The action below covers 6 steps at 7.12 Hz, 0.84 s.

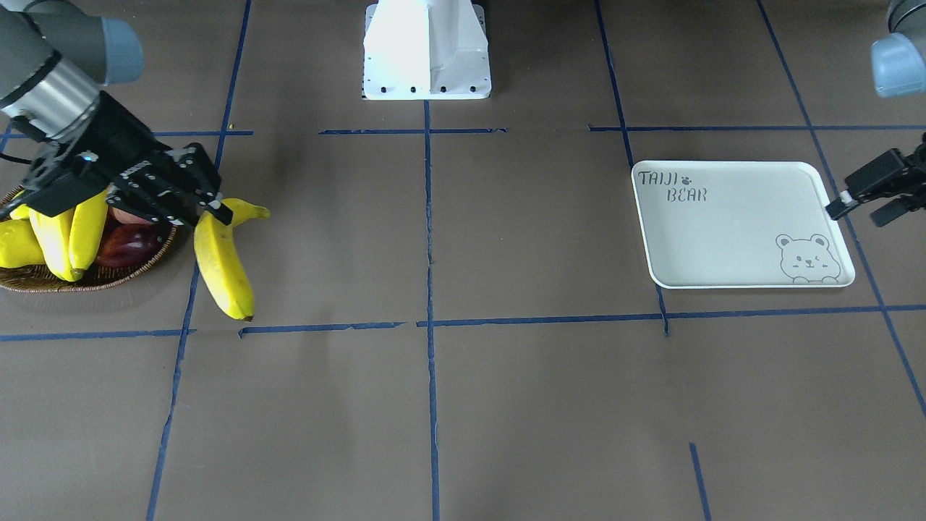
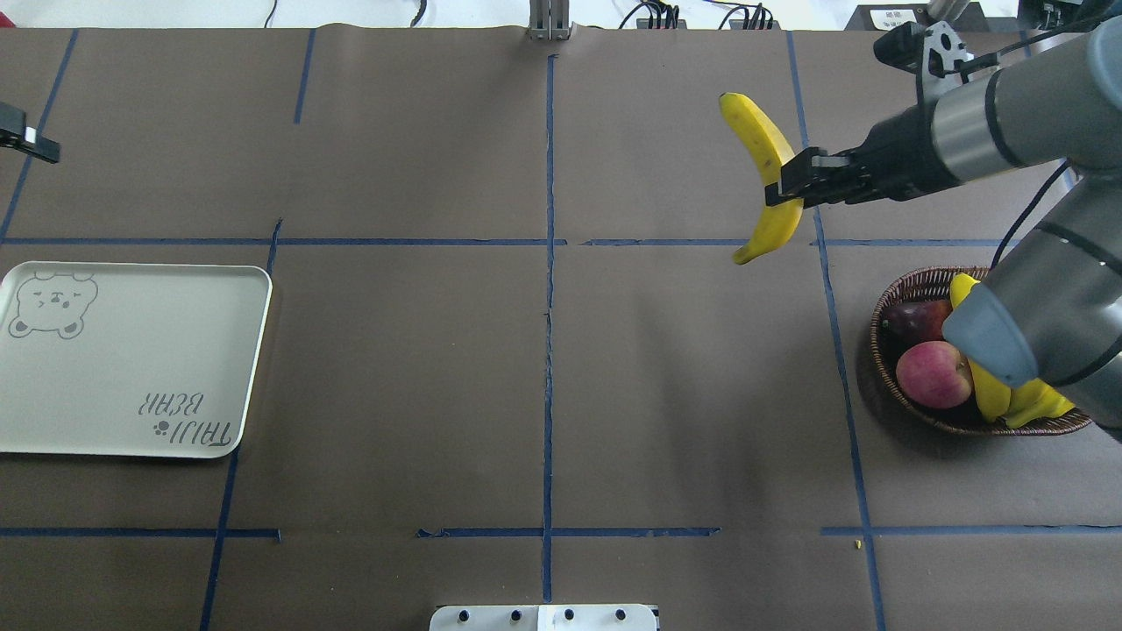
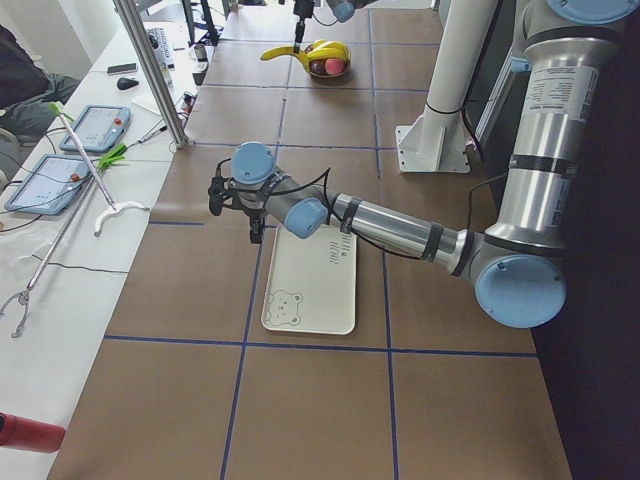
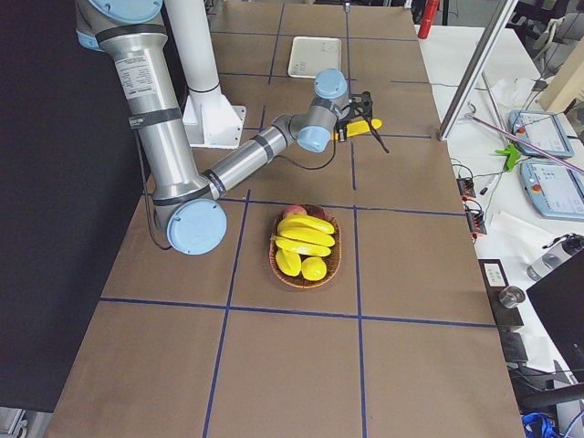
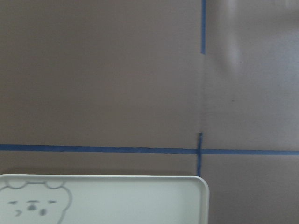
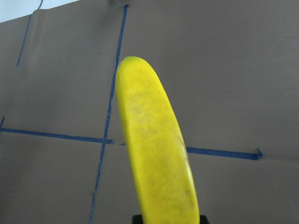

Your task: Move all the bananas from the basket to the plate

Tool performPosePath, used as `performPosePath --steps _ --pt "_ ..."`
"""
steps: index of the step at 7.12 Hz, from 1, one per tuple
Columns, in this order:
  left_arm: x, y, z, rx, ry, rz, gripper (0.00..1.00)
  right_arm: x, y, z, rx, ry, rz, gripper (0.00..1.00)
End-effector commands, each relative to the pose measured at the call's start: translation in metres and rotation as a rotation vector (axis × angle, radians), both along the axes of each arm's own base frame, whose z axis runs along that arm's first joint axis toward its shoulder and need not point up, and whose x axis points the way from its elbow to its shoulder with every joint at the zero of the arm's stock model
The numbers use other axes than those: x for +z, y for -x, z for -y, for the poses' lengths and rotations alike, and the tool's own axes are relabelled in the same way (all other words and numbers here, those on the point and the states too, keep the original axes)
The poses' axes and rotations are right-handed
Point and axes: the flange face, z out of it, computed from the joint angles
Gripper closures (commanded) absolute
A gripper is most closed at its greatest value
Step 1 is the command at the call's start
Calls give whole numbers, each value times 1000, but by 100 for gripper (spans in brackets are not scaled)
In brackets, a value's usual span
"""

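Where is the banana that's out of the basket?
Overhead view, right half: the banana sits clamped in the right gripper, outside the basket, across the table from the plate.

We log two arms of same build. Right arm (image 4: 246, 160): silver-grey tubular links, pale blue round joint caps (image 4: 194, 226), black seam rings, small printed label (image 4: 148, 71) on upright link. Thin black cable (image 2: 1034, 210) hangs beside forearm. Right end effector (image 2: 783, 181): black, boxy, linked fingers, tiny blue light (image 1: 88, 155) on housing. Left arm (image 3: 400, 225): same grey tubes, same blue caps. Left end effector (image 1: 854, 215): black, white patch (image 1: 844, 197) on one finger. We see white pedestal (image 1: 427, 51), with dark screws (image 1: 427, 90) along its flange.
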Motion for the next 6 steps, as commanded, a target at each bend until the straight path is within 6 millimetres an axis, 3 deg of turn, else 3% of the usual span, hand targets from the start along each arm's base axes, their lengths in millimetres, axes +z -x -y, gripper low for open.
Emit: performPosePath --steps 1,2,3,4,5,6 --pt "-83 -82 -6 -13 87 -156 1 -35 75 -52 59 -29 0 100" --pt "-114 -124 -13 -52 128 -203 2 -70 103 -69 80 -15 -9 99" --pt "-139 -163 -26 -93 162 -277 2 -105 140 -99 73 12 7 99" --pt "-169 -205 -47 -84 188 -367 2 -124 164 -124 54 50 56 99" --pt "-216 -246 -61 -101 215 -443 2 -137 167 -131 40 46 78 99" --pt "-246 -278 -76 -88 231 -482 2 -139 166 -131 37 45 83 99"
